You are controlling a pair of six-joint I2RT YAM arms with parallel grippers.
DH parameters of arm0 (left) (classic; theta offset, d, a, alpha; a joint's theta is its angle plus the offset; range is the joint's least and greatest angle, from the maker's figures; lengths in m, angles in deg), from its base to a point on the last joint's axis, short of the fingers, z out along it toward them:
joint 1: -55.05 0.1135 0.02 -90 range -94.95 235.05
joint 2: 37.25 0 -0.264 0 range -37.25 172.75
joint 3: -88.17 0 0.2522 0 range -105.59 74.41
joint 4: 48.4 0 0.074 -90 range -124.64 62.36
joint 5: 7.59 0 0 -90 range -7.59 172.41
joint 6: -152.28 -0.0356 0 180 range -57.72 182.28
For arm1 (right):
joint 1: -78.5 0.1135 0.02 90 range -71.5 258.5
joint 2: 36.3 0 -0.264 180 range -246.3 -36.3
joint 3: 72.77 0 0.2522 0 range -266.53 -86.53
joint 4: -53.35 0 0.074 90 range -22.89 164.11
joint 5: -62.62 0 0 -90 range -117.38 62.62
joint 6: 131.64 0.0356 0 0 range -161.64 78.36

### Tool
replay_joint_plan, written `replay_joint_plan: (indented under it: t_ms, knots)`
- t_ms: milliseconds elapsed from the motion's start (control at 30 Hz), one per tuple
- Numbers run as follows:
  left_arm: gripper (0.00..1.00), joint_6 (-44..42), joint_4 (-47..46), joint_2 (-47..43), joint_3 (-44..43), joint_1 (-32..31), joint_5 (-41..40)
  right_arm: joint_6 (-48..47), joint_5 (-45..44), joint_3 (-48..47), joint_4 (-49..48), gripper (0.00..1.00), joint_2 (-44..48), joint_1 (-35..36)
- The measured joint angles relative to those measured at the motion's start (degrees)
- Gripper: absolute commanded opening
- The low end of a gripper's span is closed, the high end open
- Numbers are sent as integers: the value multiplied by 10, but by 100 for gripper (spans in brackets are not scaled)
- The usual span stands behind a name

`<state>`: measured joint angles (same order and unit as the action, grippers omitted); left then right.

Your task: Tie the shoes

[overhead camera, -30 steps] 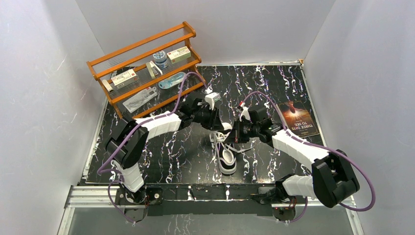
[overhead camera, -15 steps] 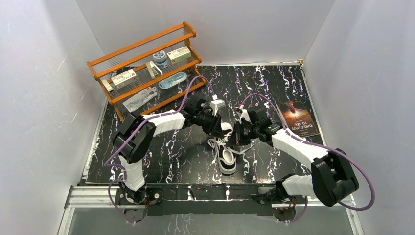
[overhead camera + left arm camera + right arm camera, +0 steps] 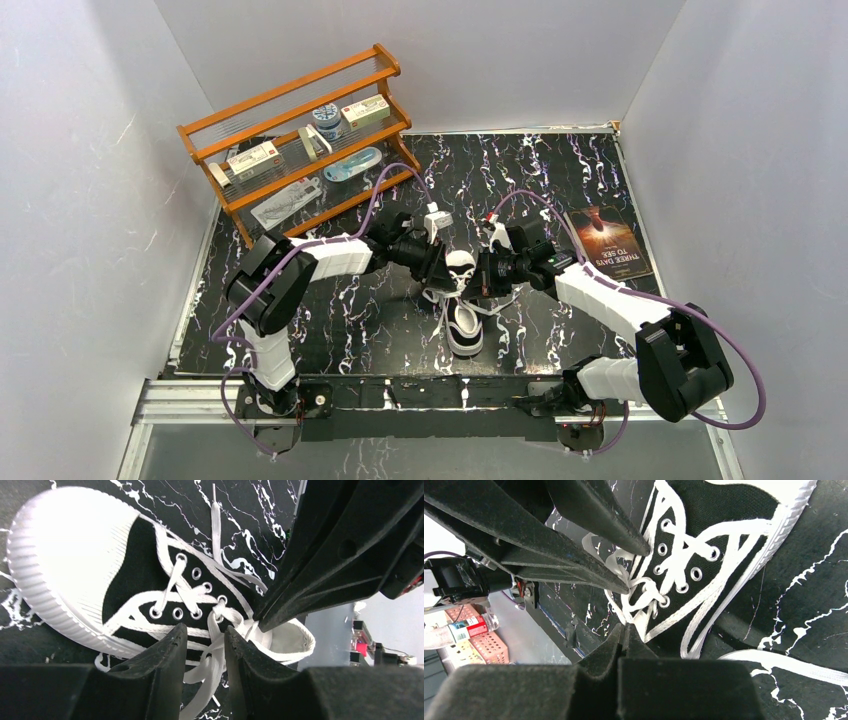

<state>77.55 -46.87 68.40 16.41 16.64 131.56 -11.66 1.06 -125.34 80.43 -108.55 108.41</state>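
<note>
The sneaker (image 3: 463,325) lies mid-table (image 3: 350,320), with the 2 grippers over its far end: left gripper (image 3: 441,272) on its left, right gripper (image 3: 479,284) on its right. A rack (image 3: 300,140) stands far-left; a book (image 3: 610,243) lies right.

Black low-top sneaker (image 3: 463,322), white toe cap and sole, upright on table (image 3: 560,170), laces (image 3: 175,587) loose
</note>
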Motion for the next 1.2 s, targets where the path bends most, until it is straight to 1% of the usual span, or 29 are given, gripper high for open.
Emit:
replay_joint_plan:
  t_ms: [167,367,467,633,667,700,733,867,933,967,1200]
  knots:
    - [32,30,-46,-5,28,1,13,0,0,0,-1,0,0,0]
    - [34,45,-72,-5,34,2,25,1,0,0,-2,0,0,0]
    - [36,44,-75,-5,34,2,28,1,0,0,-2,0,0,0]
    - [37,31,-70,-5,34,2,30,0,0,0,-1,0,0,0]
    - [35,29,-69,-5,34,2,31,0,-1,0,-1,0,0,0]
    - [28,28,-69,-5,34,2,31,1,-2,0,-1,0,0,0]
    - [24,27,-70,-5,34,2,32,0,-2,0,-1,0,0,0]
    - [11,32,-71,-5,34,2,31,0,-2,0,-1,0,0,0]
    - [2,37,-75,-5,34,2,26,0,-2,0,-1,0,0,0]
    - [0,40,-78,-5,34,2,25,0,-2,0,-1,0,0,0]
    - [0,63,-98,-21,38,2,15,3,-3,0,-2,0,0,0]
